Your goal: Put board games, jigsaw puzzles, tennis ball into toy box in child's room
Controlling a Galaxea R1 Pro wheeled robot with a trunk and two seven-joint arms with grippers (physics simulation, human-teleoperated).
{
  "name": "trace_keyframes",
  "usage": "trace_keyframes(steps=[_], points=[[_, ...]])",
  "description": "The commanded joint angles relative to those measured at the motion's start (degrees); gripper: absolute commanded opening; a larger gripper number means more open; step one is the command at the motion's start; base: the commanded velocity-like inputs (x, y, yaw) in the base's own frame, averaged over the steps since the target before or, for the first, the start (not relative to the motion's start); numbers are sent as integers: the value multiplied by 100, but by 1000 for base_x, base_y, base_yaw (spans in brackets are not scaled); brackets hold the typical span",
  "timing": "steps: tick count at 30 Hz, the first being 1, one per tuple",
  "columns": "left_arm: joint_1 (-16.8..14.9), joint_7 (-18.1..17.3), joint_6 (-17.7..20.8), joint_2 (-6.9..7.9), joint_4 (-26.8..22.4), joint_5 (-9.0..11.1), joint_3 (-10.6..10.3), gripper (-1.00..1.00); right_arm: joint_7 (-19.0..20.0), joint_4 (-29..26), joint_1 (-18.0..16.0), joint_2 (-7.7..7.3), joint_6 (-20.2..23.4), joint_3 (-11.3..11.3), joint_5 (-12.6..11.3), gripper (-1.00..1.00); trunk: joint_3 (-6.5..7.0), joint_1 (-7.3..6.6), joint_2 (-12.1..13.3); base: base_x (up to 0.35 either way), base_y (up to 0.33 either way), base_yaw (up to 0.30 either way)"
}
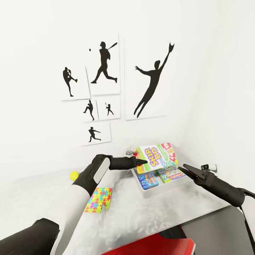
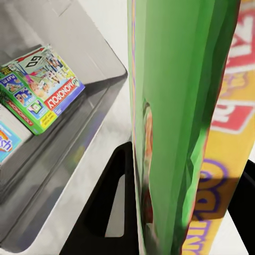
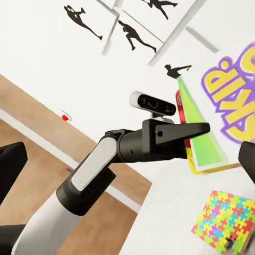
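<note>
White walls close in the corner, the far one hung with black baseball-player silhouette prints [image 1: 106, 69], and below them runs the white surface [image 1: 148, 219]. Toward its far right sits the grey toy box [image 1: 150, 193], already holding a Monopoly board game [image 1: 170, 174] and a smaller blue board game [image 1: 147, 179] lying flat side by side. Above the box the left claw [image 1: 143, 162] is closed on the edge of the Skip-Bo board game [image 1: 156, 156], which stands tilted on its green edge over the box's far rim; the left wrist view shows that green edge pinched between the black fingers [image 2: 114, 202]. The right claw [image 1: 185, 169] hovers just right of the box, its fingers spread wide open with nothing in them. Nearer and to the left, one jigsaw puzzle [image 1: 98, 199] lies flat beside the left forearm, and the tennis ball [image 1: 74, 174] rests farther left on the surface.
</note>
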Motion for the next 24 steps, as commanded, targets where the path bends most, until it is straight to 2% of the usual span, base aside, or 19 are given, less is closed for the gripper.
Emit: trace_keyframes(steps=[1, 10, 14, 16, 19, 23, 24], points=[[-5, -3, -12, 0, 1, 17, -3, -100, 28, 1, -6, 0, 20, -5, 18, 100, -22, 3, -13, 0, 0, 0], [-7, 56, -180, 0, 0, 14, -11, -100, 47, -3, -6, 0, 20, -13, 18, 100, -106, 3, -13, 0, 0, 0], [-7, 60, -210, 0, 0, 13, -11, -100, 396, -6, -6, 0, 20, -39, 12, 100, -144, 3, -13, 0, 0, 34], [-7, 61, -214, 0, 0, 10, -13, -100, 815, -6, -3, 0, 20, -112, -9, 100, -162, 3, -13, 0, 0, 70], [-7, 61, -216, 0, -37, 9, -15, -100, 1187, -6, 95, -11, 20, -263, -47, 100, -190, 3, -13, 0, 0, 79], [-7, 61, -217, 0, -140, 12, -17, -100, 1355, -6, 361, -3, 20, -664, -149, 100, -228, 3, -13, 0, 0, 77], [-7, 61, -217, 0, -153, 13, -17, -100, 1364, -6, 382, -2, 20, -699, -163, 100, -237, 3, -13, 0, 0, 76]])
